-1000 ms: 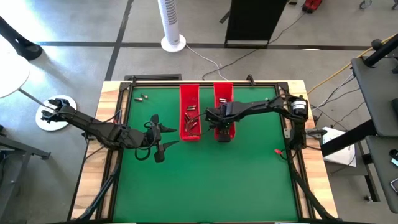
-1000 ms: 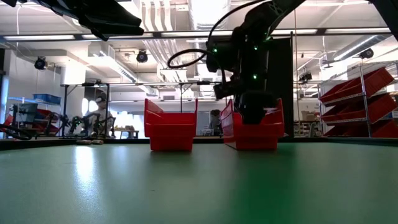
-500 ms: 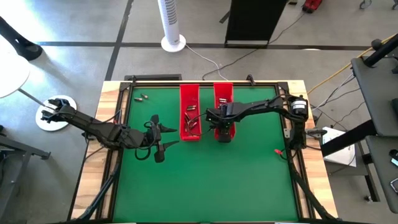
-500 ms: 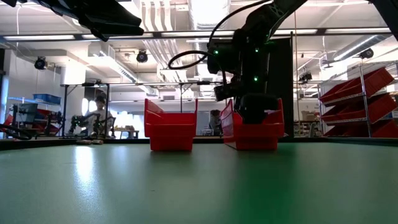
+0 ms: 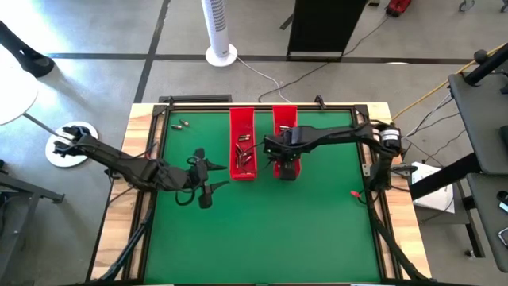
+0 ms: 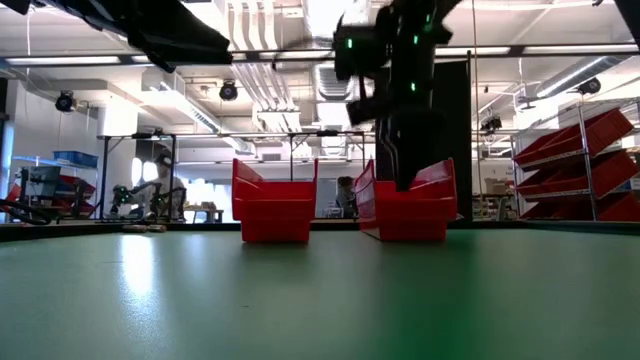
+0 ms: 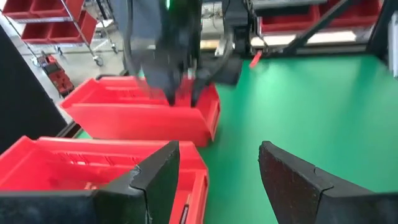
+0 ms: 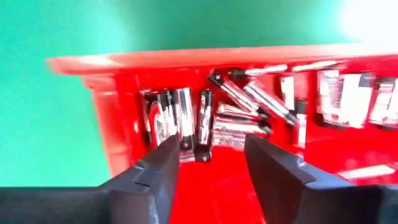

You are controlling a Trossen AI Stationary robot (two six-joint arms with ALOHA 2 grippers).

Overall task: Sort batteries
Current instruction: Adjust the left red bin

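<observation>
Over the right red tray (image 5: pixel 286 127), the right end effector (image 8: pixel 210 163) is spread and apparently empty, likely for dropping batteries (image 8: pixel 205 118) there.

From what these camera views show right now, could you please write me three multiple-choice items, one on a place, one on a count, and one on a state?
1. Where is the right gripper?
A. Over the near end of the right red tray
B. Over the two loose batteries on the mat
C. Off the table

2. How many red trays stand on the green mat?
A. One
B. Two
C. Four

3. How do the right gripper's fingers stand?
A. Shut on a battery
B. Apart, holding nothing
C. Clamped on the tray's wall

Answers:
1. A, as the high view shows it above that tray's near end.
2. B, the left red tray and the right one, side by side.
3. B, as the right wrist view shows a clear gap between them, with the pile of batteries lying in the tray beyond.
</observation>
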